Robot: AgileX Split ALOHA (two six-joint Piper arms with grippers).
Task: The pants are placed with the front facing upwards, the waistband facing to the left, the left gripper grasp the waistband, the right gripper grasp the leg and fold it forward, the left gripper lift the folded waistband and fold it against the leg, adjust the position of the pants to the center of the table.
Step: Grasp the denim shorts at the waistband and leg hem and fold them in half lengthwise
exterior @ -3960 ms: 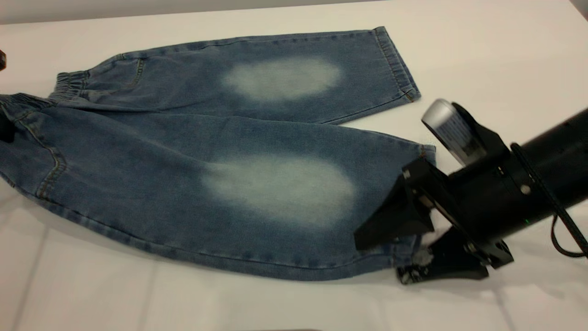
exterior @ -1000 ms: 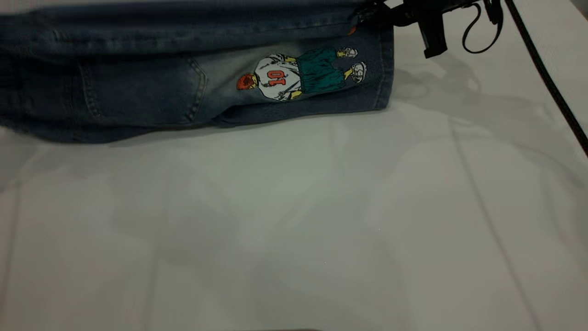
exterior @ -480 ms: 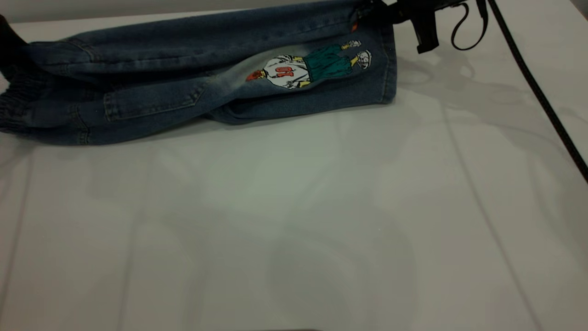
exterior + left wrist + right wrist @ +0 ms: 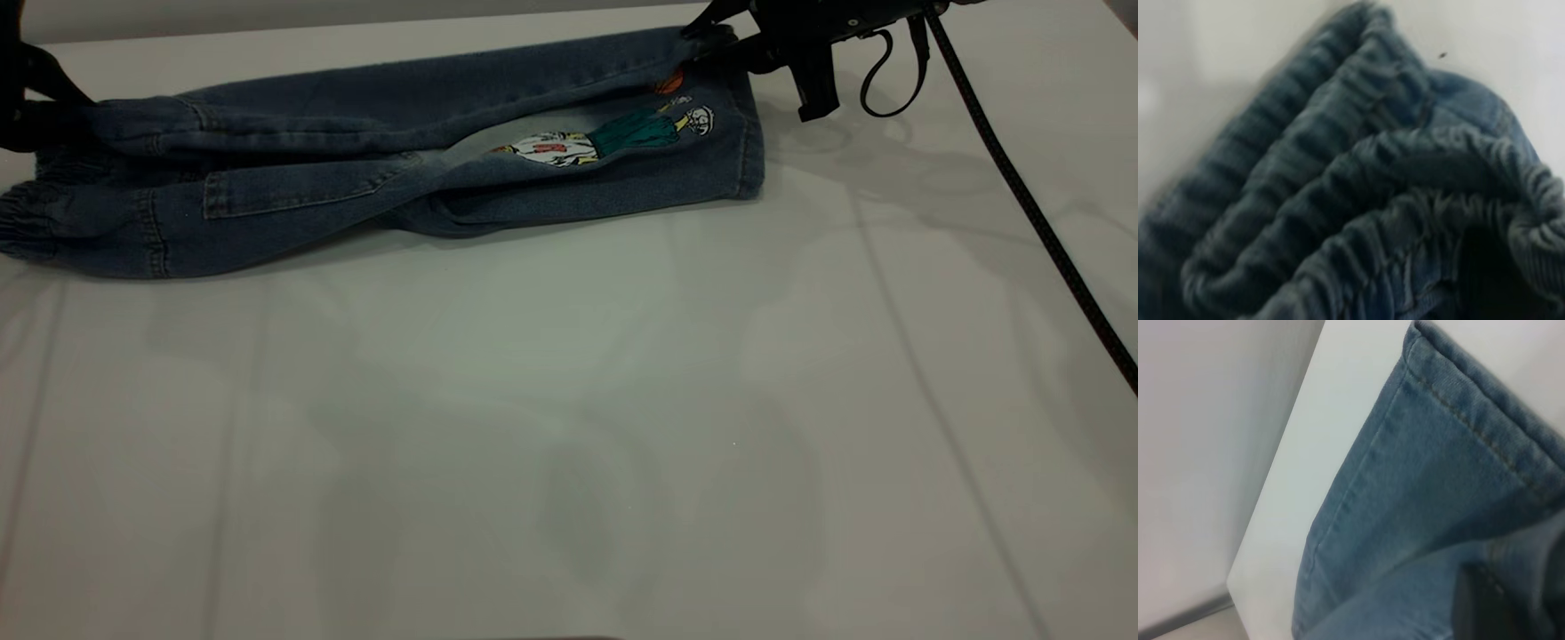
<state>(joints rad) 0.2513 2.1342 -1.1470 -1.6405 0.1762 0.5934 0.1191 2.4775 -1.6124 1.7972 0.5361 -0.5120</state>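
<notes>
The blue denim pants (image 4: 356, 169) lie folded lengthwise along the far side of the table (image 4: 569, 427), back pocket and a cartoon print (image 4: 613, 138) facing up. The gathered waistband (image 4: 22, 222) is at the left end. My left gripper (image 4: 36, 107) is open at its upper layer; in the left wrist view the ruffled waistband (image 4: 1338, 167) fills the picture, with a dark finger (image 4: 1491, 280) buried in it. My right gripper (image 4: 711, 40) is open at the leg hem at the far right; the right wrist view shows the stitched hem (image 4: 1471, 420) and one dark finger (image 4: 1485, 607).
The right arm's black cable (image 4: 1022, 204) runs diagonally over the right side of the table. The table's far edge (image 4: 1318, 487) lies just beyond the hem. Bare tabletop stretches from the pants to the near edge.
Since four seconds ago the near leg was carried over onto the far leg. In the last second the folded pants sank and flattened on the table, both grippers coming lower.
</notes>
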